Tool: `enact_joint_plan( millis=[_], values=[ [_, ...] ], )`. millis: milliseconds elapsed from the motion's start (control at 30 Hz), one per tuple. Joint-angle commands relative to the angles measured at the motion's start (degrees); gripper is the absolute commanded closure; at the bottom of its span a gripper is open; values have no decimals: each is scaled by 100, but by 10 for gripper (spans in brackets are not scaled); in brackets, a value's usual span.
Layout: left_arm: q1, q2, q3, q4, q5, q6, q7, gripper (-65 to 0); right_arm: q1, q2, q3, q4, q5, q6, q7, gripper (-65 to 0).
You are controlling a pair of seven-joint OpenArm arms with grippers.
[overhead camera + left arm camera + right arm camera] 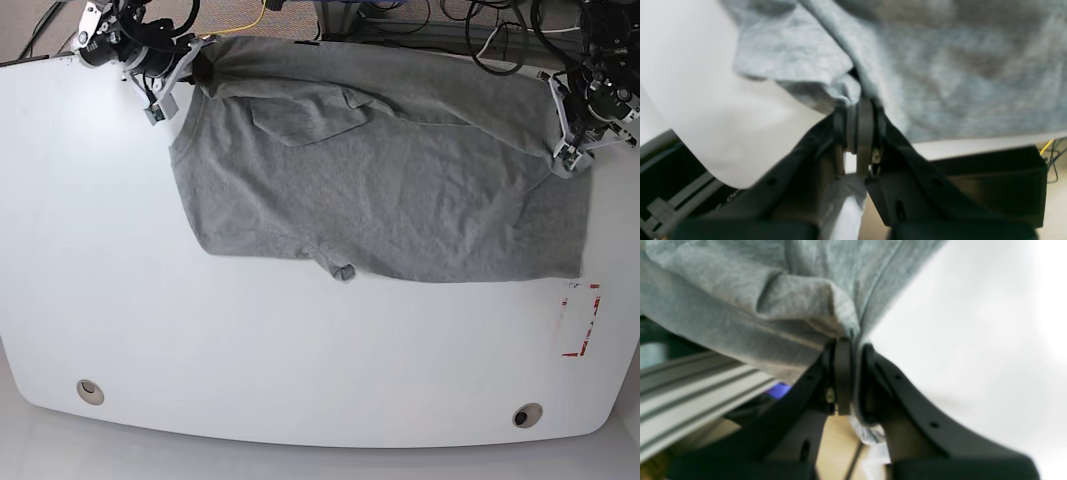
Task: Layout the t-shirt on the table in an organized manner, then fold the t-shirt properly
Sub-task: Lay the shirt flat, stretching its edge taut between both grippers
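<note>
The heather-grey t-shirt (400, 190) lies spread over the far half of the white table (300, 350), with folds near its top edge and a small bunched tab at its lower hem. At the shirt's top left corner, my right gripper (192, 66) is shut on the cloth; the right wrist view shows the t-shirt (780, 300) pinched in that gripper (853, 343). My left gripper (563, 150) is shut on the shirt's right edge, and the left wrist view shows the t-shirt (940, 73) caught in it (858, 103). No lettering shows.
A red tape rectangle (582, 320) marks the table's right side below the shirt. Two round grommet holes (90, 390) (527, 414) sit near the front edge. Cables and a yellow wire (262, 12) lie beyond the far edge.
</note>
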Motion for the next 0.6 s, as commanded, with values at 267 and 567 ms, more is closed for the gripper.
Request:
enact_joint_plan(
  millis=[267, 567],
  values=[
    [-184, 159, 245, 114, 32, 7, -36, 0, 372, 844, 42, -584, 41, 3, 48, -40],
    [-149, 211, 509, 114, 32, 7, -27, 0, 574, 1204, 7, -1182, 41, 3, 180, -40]
  ],
)
